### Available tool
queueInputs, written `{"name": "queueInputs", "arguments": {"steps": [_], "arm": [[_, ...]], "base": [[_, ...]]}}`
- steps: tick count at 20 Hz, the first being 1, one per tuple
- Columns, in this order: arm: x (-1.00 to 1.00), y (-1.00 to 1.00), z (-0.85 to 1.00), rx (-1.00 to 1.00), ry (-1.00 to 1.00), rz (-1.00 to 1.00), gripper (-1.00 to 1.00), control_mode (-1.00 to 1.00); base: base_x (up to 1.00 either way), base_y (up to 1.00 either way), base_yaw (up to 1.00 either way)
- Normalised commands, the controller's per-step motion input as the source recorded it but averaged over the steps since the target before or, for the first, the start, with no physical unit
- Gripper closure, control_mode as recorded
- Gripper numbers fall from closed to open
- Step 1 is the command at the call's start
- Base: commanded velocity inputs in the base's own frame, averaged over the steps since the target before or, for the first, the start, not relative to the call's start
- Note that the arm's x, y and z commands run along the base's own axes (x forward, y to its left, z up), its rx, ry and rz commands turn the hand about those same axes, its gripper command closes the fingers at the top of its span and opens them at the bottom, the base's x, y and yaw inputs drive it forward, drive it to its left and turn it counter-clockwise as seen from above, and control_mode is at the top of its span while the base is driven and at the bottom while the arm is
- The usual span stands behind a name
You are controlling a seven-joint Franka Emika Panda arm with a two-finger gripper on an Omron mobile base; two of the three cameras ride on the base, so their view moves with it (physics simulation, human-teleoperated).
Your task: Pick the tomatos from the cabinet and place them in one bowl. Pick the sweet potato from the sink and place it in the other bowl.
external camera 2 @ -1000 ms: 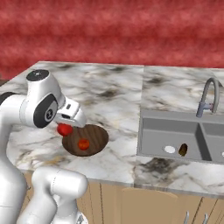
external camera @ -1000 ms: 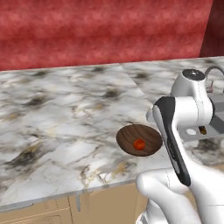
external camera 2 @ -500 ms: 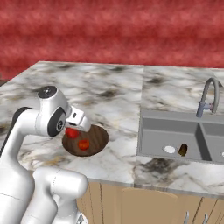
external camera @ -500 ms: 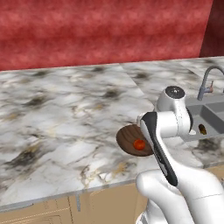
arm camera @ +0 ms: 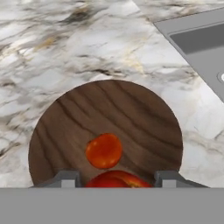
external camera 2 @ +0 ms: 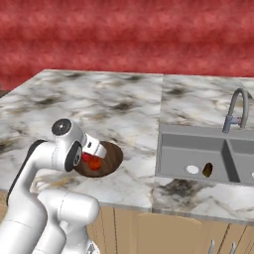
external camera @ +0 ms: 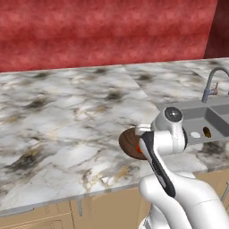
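A dark brown wood-grain bowl point(arm camera: 131, 109) sits near the counter's front edge, also seen as bowl point(external camera 2: 111, 154) and bowl point(external camera: 129, 142). One red tomato point(arm camera: 103, 151) lies inside it. A second tomato point(arm camera: 116, 178) sits between my finger tips, just above the bowl's near side. My gripper point(arm camera: 114, 179) is shut on it, and the gripper point(external camera 2: 92, 158) hangs low over the bowl. A brown sweet potato point(external camera 2: 208, 169) lies in the grey sink point(external camera 2: 171, 154), beside a round drain. The cabinet and the other bowl are out of view.
The marble counter point(external camera: 67, 120) stretches left and back to a red wall point(external camera 2: 129, 39). The sink's curved faucet point(external camera 2: 237, 110) stands at its back rim. The sink basin point(arm camera: 197, 35) lies to the bowl's right. Tan drawer fronts point(external camera 2: 188, 233) run below the counter edge.
The arm has folded down and the hand has dropped from above the bowl to just over its near side, still carrying the tomato. The tomato in the bowl has stayed put.
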Motion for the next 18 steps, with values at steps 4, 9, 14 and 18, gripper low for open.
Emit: {"name": "queueInputs", "arguments": {"steps": [4,9,14,18], "arm": [[0.23,0.22,-0.29,0.00,0.00,-0.08,-1.00,-1.00],[0.12,0.13,-0.08,0.00,-0.02,-0.05,-1.00,-1.00],[0.00,0.00,0.00,0.00,-0.01,0.00,-1.00,-1.00],[-0.02,0.00,0.12,0.00,0.04,0.00,-1.00,-1.00]], "base": [[0.00,0.00,0.00],[0.00,0.00,0.00],[0.00,0.00,0.00],[0.00,0.00,0.00]]}}
